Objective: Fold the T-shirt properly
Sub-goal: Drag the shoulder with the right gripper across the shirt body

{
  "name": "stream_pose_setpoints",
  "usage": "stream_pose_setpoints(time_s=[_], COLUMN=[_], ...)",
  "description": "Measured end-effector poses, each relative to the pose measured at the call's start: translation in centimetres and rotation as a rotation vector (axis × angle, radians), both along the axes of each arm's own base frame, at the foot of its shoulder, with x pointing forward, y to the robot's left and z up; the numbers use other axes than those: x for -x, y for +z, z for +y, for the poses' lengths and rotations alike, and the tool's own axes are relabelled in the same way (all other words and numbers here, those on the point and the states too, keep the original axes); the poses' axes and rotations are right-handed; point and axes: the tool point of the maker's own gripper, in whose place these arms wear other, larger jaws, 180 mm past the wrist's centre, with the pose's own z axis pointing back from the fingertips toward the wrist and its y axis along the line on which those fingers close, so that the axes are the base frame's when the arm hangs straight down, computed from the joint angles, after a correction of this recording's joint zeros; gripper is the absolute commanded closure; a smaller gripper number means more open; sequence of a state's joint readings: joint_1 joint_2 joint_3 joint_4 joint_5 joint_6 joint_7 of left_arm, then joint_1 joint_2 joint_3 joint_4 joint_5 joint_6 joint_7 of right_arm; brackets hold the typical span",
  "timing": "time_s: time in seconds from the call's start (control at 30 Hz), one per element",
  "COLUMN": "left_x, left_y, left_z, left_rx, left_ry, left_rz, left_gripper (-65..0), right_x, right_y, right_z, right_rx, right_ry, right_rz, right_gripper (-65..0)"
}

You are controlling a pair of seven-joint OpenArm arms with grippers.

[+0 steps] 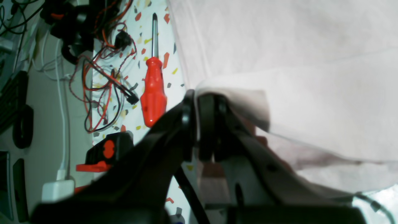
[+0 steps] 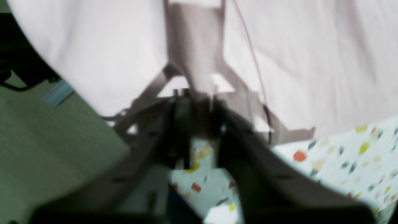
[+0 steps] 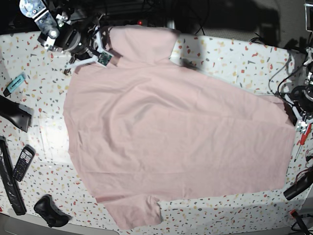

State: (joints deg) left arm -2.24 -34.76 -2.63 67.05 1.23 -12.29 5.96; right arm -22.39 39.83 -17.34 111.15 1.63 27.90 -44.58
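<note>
- While the T-shirt (image 3: pixel 171 147) lies spread, plain side up, across most of the speckled table (image 3: pixel 230 49), both arms sit at its opposite edges in the base view.
- The left gripper (image 1: pixel 196 96) is pinched tight on a raised fold at the shirt's edge; in the left wrist view the pale pink cloth drapes over its black fingers (image 1: pixel 186 115).
- The right gripper (image 2: pixel 194 93) has its jaws drawn together at the shirt's shoulder, right by the table's edge; the right wrist view is blurred, and I cannot tell whether cloth is actually caught between them.
- A red-handled screwdriver (image 1: pixel 153 90) lies on the table just beside the shirt's edge, next to a tangle of red and black wires (image 1: pixel 102 77).
- On the other side of the base view, a phone handset (image 3: pixel 22 163) and a small teal object (image 3: pixel 14 83) lie on the table, apart from the shirt.
</note>
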Motion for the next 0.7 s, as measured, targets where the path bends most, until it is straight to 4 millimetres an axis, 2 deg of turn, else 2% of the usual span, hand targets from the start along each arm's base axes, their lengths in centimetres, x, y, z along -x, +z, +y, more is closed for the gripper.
stream_pose_setpoints(time_s=[0.13,0.27,0.43,0.57,0.7], left_x=[0.0,0.0,0.0,0.0,0.0], left_y=[0.0,0.0,0.0,0.0,0.0], left_z=[0.0,0.0,0.0,0.0,0.0], left_rx=[0.0,0.0,0.0,0.001,0.001], left_ry=[0.0,-0.001,-0.001,-0.001,-0.001], left_rz=[0.0,0.001,0.001,0.001,0.001], left_gripper=[0.0,0.0,0.0,0.0,0.0], right_x=[-1.2,-3.1,-5.4,-7.0,-10.3], right_y=[0.4,1.7,4.3,5.8,8.5], right_z=[-1.4,-2.6,-3.3,-3.4,-3.7], right_rx=[0.051,0.045,0.021,-0.066,-0.121], right_ry=[-0.048,-0.116,-0.149,-0.216,-0.277], right_rz=[-0.061,-0.143,-0.25,-0.278,-0.385], right_gripper=[0.0,0.0,0.0,0.0,0.0])
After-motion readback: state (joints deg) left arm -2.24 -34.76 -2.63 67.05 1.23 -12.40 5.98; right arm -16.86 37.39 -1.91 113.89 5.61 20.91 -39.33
